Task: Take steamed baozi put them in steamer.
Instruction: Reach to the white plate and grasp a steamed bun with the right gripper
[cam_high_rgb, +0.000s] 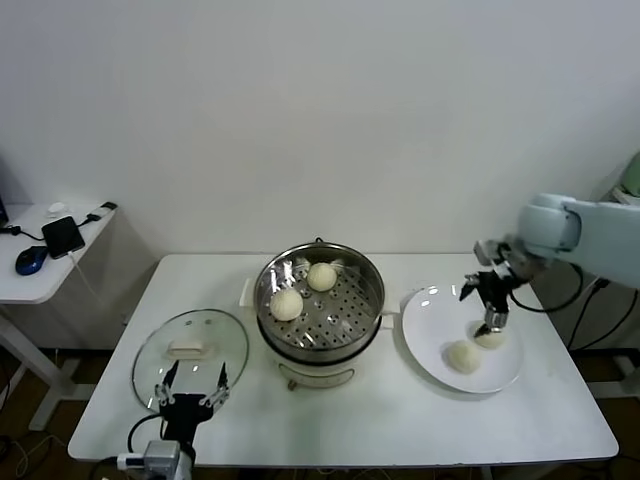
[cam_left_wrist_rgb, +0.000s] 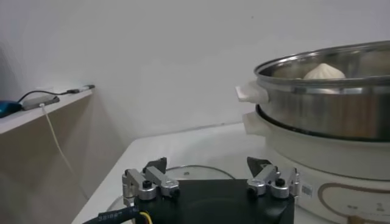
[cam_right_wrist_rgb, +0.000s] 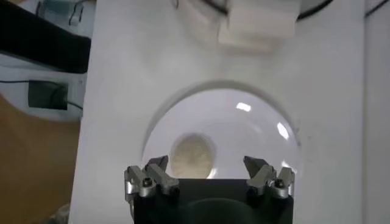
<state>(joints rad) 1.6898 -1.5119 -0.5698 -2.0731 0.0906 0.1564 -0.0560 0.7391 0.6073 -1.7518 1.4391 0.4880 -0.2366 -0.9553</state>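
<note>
1. The white table (cam_high_rgb: 400, 420) carried everything, with the right arm (cam_high_rgb: 590, 235) reaching in from the right side, bent down toward the plate, and the left arm parked low at the table's near left edge
2. The steamer (cam_high_rgb: 320, 300) stood in the middle of the table on its white base; its perforated tray held two steamed baozi, one (cam_high_rgb: 287, 304) toward the left and one (cam_high_rgb: 321, 276) farther back. In the left wrist view the top of a bun (cam_left_wrist_rgb: 324, 72) showed above the steel rim (cam_left_wrist_rgb: 323, 61)
3. The glass lid (cam_high_rgb: 190, 352) lay flat on the table, left of the steamer, its white handle up
4. The white plate (cam_high_rgb: 430, 310) sat right of the steamer and held the other two baozi: one (cam_high_rgb: 461, 356) nearer the front, one (cam_high_rgb: 491, 338) just beside it, under the gripper
5. The right gripper (cam_high_rgb: 490, 322) pointed down over the plate, jaws spread wide and holding nothing; its wrist view showed a bun (cam_right_wrist_rgb: 192, 156) on the plate (cam_right_wrist_rgb: 256, 115) below, between the fingers
6. The left gripper (cam_high_rgb: 190, 392) hovered at the lid's near edge, jaws likewise apart and empty
</note>
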